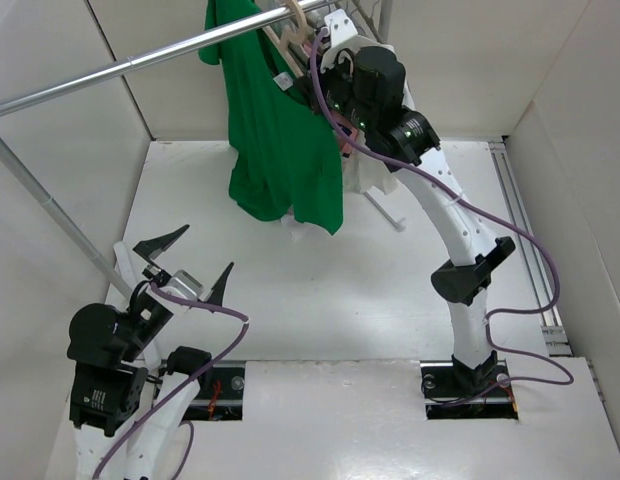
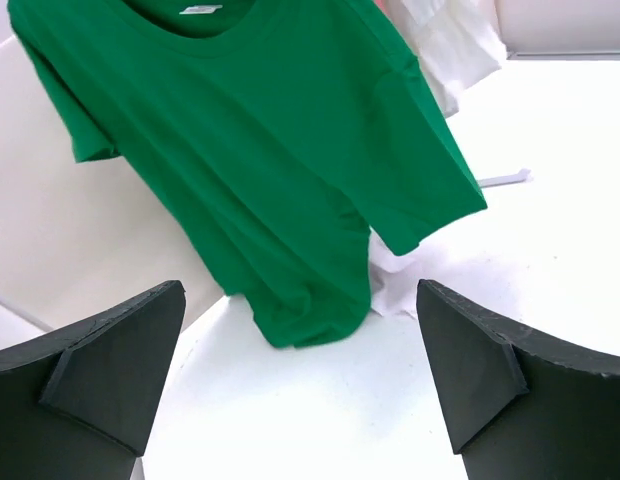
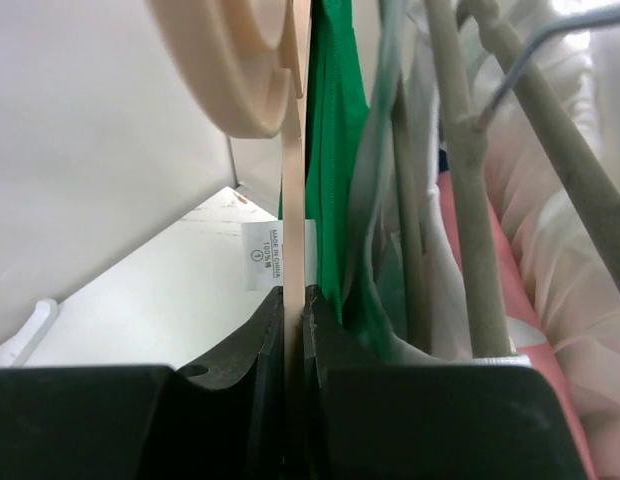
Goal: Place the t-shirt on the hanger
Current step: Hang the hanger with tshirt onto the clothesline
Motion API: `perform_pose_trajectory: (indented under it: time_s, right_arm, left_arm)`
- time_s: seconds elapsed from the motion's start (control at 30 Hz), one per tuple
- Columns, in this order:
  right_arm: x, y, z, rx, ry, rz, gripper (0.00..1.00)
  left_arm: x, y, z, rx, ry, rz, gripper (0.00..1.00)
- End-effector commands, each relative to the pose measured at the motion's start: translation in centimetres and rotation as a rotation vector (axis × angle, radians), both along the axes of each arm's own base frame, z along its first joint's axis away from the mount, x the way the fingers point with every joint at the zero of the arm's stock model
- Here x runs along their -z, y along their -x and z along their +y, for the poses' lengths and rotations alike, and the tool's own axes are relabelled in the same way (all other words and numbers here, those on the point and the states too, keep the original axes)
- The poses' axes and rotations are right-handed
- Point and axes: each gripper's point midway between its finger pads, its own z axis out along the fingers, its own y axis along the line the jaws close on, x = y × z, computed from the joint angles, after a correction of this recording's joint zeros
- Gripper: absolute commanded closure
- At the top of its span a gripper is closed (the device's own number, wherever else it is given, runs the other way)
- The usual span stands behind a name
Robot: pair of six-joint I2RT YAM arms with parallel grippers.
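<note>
The t-shirt (image 1: 280, 140) is light floppy cotton draped on the hanger (image 3: 240, 70) up at the rail (image 1: 140, 62), so I'd grip the stiff hanger, which the right hand (image 3: 295, 300) pinches, left hand (image 2: 300, 370) wide open.

Top external: high at the near edge, looking down the bench (image 1: 320, 300).
Left wrist: low, facing the t-shirt (image 2: 260, 160) (overhead shares it).
Right wrist: tight against the hanger (image 3: 240, 70).

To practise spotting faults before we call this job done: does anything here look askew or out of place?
The t-shirt hangs lopsided from the hanger, its hem slanting and bunched. Behind it, a white garment hangs on the rail.
</note>
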Motion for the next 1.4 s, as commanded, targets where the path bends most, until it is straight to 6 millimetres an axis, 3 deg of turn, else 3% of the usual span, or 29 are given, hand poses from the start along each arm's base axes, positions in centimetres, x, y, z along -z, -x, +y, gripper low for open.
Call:
perform_pose_trajectory:
  time_s: [0.0, 0.2, 0.27, 0.37, 0.4, 0.43, 0.47, 0.5, 0.57, 0.6, 0.7, 0.83, 0.9, 1.1, 1.17, 1.2, 1.27, 1.3, 1.37]
  right_arm:
    - [-7.3, 0.5, -1.9, 0.046, -0.180, -0.157, 1.00]
    - [-8.1, 0.1, -2.6, 0.090, -0.216, -0.173, 1.00]
    - [-7.4, 0.0, -2.6, 0.091, -0.198, -0.152, 1.00]
    - [-4.3, -0.4, -2.1, 0.085, -0.134, -0.082, 0.99]
    - [-3.5, -0.2, -1.9, 0.073, -0.118, -0.065, 0.91]
    - [-2.9, 0.1, -1.6, 0.046, -0.108, -0.056, 0.71]
    - [-3.6, 0.8, -2.1, 0.045, -0.115, -0.066, 0.62]
    - [-1.9, 0.6, -2.0, 0.047, -0.078, -0.041, 0.53]
    - [-1.9, 1.4, -2.6, 0.059, -0.048, -0.054, 0.48]
    - [-1.8, 3.0, -2.5, 0.050, -0.026, -0.053, 0.46]
    - [-2.1, 5.3, -3.4, 0.085, 0.038, -0.094, 0.40]
    - [-1.9, 9.6, -6.5, 0.135, 0.105, -0.123, 0.35]
    - [-1.2, 10.6, -8.0, 0.163, 0.130, -0.122, 0.34]
    - [3.3, 15.3, -11.3, 0.120, 0.223, -0.065, 0.29]
    - [4.4, 17.0, -11.0, 0.036, 0.240, -0.066, 0.26]
    - [5.7, 18.2, -11.3, 0.000, 0.251, -0.059, 0.18]
    - [8.0, 19.4, -11.9, -0.033, 0.278, -0.036, 0.17]
    - [10.8, 20.4, -12.8, -0.035, 0.283, 0.026, 0.17]
    - [14.3, 21.3, -14.3, -0.006, 0.292, 0.113, 0.13]
  left_arm:
    - [-0.6, 0.2, 0.3, -0.017, 0.031, -0.024, 0.00]
    - [0.0, 0.0, 0.4, -0.026, 0.030, -0.015, 0.00]
    - [0.0, 0.0, 0.4, -0.026, 0.030, -0.015, 0.00]
    - [0.2, 0.0, 0.4, -0.026, 0.027, -0.006, 0.00]
    - [0.2, 0.0, 0.4, -0.026, 0.027, -0.006, 0.00]
    - [0.2, 0.0, 0.4, -0.026, 0.027, -0.006, 0.00]
    - [0.7, 0.0, 0.4, -0.026, 0.025, 0.003, 0.00]
    - [0.7, 0.0, 0.4, -0.026, 0.025, 0.003, 0.00]
    - [0.6, 0.3, 0.5, -0.026, 0.027, -0.006, 0.00]
    - [0.6, 0.3, 0.5, -0.026, 0.027, -0.006, 0.00]
    - [0.9, 0.5, 0.2, -0.007, 0.022, 0.004, 0.00]
    - [1.0, 0.8, 0.1, 0.004, 0.020, 0.005, 0.00]
    - [1.2, 0.8, 0.1, 0.004, 0.017, 0.014, 0.00]
    - [2.2, 1.3, -0.1, 0.022, 0.010, 0.034, 0.00]
    - [4.4, 0.8, -0.4, 0.033, -0.015, 0.084, 0.00]
    - [5.3, 0.6, -0.6, 0.042, -0.021, 0.108, 0.00]
    - [6.7, 0.7, -0.6, 0.048, -0.051, 0.111, 0.00]
    - [8.2, 0.2, -0.6, 0.040, -0.057, 0.139, 0.00]
    - [8.4, 0.3, -0.8, 0.052, -0.026, 0.116, 0.00]
